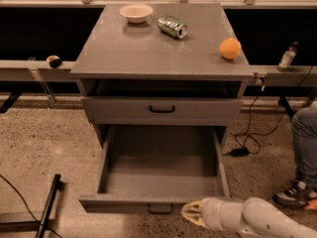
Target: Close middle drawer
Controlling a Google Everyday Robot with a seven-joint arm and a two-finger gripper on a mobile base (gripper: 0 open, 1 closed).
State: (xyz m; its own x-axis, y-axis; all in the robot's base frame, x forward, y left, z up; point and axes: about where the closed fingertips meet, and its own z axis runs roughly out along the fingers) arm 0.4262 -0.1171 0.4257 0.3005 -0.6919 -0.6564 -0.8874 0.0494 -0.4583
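The middle drawer (pixel 163 170) stands pulled far out of the grey cabinet (pixel 158 53). Its long grey tray is empty, and its low front panel (pixel 124 204) carries a small black handle (pixel 161 209). The taller-fronted top drawer (pixel 162 110) above it is closed. My cream-coloured gripper (pixel 190 213) comes in from the bottom right. It sits at the lower edge of the front panel, just right of the handle. Whether it touches the panel does not show.
On the cabinet top lie a white bowl (pixel 136 12), a tipped can (pixel 172 26) and an orange (pixel 230 48). A person's leg and shoe (pixel 302 157) stand at the right. A cable and plug (pixel 241 151) lie on the floor beside the cabinet. A black stand (pixel 47 207) is at the lower left.
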